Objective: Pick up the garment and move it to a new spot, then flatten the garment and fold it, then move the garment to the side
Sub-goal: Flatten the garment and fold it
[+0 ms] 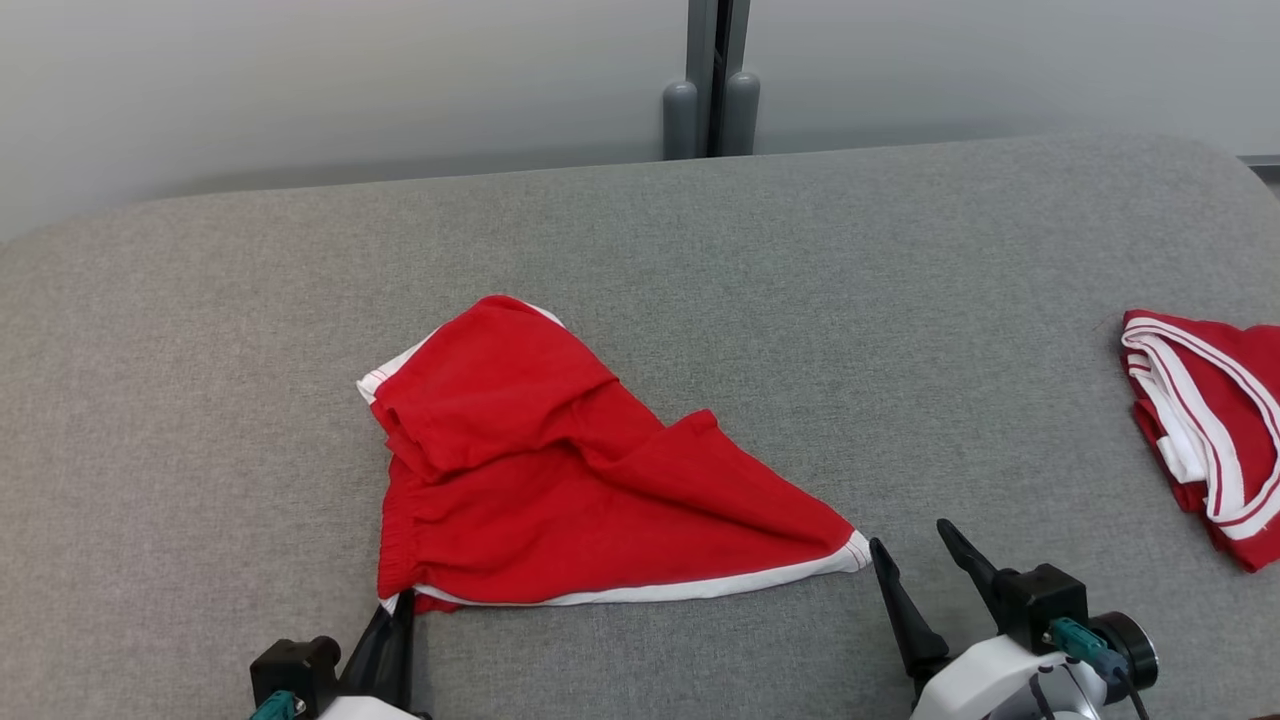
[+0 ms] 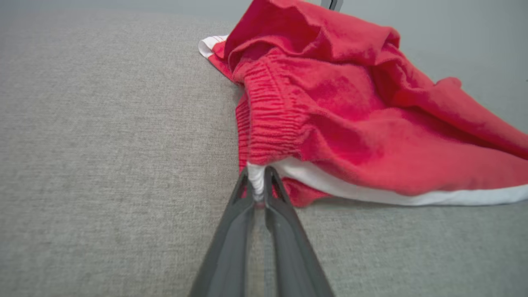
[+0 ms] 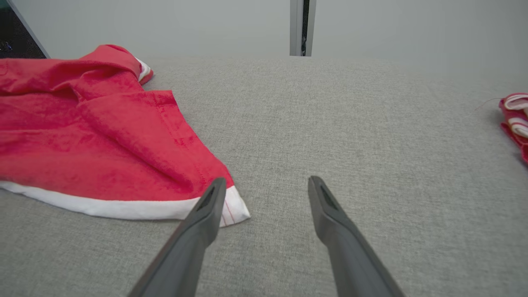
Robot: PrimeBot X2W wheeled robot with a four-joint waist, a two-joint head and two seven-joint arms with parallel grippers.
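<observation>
- Near left: left gripper (image 2: 258,183) closed narrow on a white hem corner of the shorts (image 1: 560,470). Only a thin bite of cloth between the tips, so likely to slip out on a sharp pull.
- Near right: right gripper (image 1: 910,537) spread wide, holding nothing, just beside the other white-tipped corner. Could push that corner away, or close on nothing but table (image 1: 700,250) covering, if brought in too low.
- Left of centre, a little further back: shorts lying crumpled and partly doubled over on the grey cloth. Lifted by one corner alone, likely to twist and bunch, making flattening harder.
- Far right edge: second garment (image 1: 1210,420), red with white stripes, well apart. Risk of landing on it if carried too far right.
- From the left wrist view: the pinch itself, with white cloth between the fingertips and the gathered waistband just behind. Much harder to make out from the head view.
- From the right wrist view: one finger overlapping the hem corner. Touching or not, cannot tell, and the head view leaves it just as unclear.
- From the head view alone: both grippers together.
</observation>
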